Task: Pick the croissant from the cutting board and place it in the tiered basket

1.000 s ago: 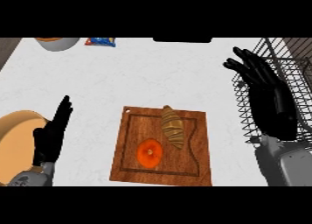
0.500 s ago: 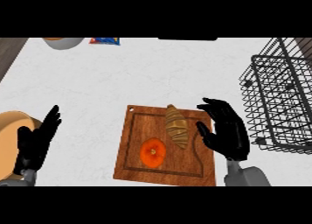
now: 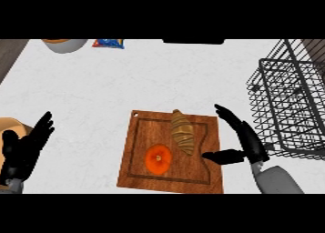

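Croissant [image 3: 183, 133] task, grasp stage judged pending. Tiered basket [image 3: 296, 100] is seen at the right, wire, well apart from the pastry. Cutting board [image 3: 170, 152] is centred; the croissant lies on its upper right part, above an orange round item [image 3: 158, 159]. Right hand [image 3: 240, 141] is held spread just beside the croissant, nothing gripped; thumb and fingers should be closed across its narrow width. Left hand [image 3: 22, 148] is seen resting, fingers straight, at lower left.

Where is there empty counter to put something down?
The widest bare stretch lies above the cutting board, between the bowl and the tiered basket. Another runs between the left hand and the board. The board is crowded: croissant, orange slice, right hand.
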Controlling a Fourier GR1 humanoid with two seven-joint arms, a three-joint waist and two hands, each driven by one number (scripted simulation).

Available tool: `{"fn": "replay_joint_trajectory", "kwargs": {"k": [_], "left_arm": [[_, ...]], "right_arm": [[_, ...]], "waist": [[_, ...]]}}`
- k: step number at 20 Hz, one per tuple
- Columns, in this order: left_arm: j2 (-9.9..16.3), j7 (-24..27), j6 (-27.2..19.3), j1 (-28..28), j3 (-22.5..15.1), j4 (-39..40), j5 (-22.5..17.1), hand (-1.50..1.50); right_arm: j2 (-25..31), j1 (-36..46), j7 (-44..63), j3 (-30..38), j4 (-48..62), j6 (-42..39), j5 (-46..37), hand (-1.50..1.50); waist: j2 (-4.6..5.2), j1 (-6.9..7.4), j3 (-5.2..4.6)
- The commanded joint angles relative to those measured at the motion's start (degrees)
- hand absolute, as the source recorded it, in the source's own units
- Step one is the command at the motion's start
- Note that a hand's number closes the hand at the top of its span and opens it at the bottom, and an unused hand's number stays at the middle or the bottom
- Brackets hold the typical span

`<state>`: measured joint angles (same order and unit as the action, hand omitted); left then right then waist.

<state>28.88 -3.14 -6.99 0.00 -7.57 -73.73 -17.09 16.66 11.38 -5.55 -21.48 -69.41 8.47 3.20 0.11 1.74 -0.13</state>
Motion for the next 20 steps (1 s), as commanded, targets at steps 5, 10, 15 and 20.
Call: {"fn": "replay_joint_trajectory", "kwargs": {"k": [5, 10, 15, 20], "left_arm": [[0.79, -1.97, 0.30, 1.77, 1.60, -2.88, -0.28, 0.00], [-1.49, 0.74, 1.79, 3.34, 3.21, -1.83, 1.84, 0.00], [-1.52, -2.15, 1.85, -0.08, 4.38, 0.18, 1.92, 0.00], [-1.60, -2.45, 3.51, 2.67, 5.46, -2.71, 2.83, 0.00]], "right_arm": [[3.44, 12.81, 19.89, -5.41, -2.67, -16.08, -0.11, -1.50], [-0.98, 18.14, 28.05, -0.95, -2.71, -18.24, -0.60, -1.50], [-3.26, 21.02, 40.21, -1.99, -5.38, -23.33, 2.65, -1.50], [-1.12, 19.74, 43.88, -0.86, -5.44, -27.46, 0.07, -1.50]], "waist": [[-0.18, -0.92, 0.11], [-0.13, -1.39, 0.13], [-0.17, -1.87, 0.10], [-0.20, -1.76, 0.12]]}}
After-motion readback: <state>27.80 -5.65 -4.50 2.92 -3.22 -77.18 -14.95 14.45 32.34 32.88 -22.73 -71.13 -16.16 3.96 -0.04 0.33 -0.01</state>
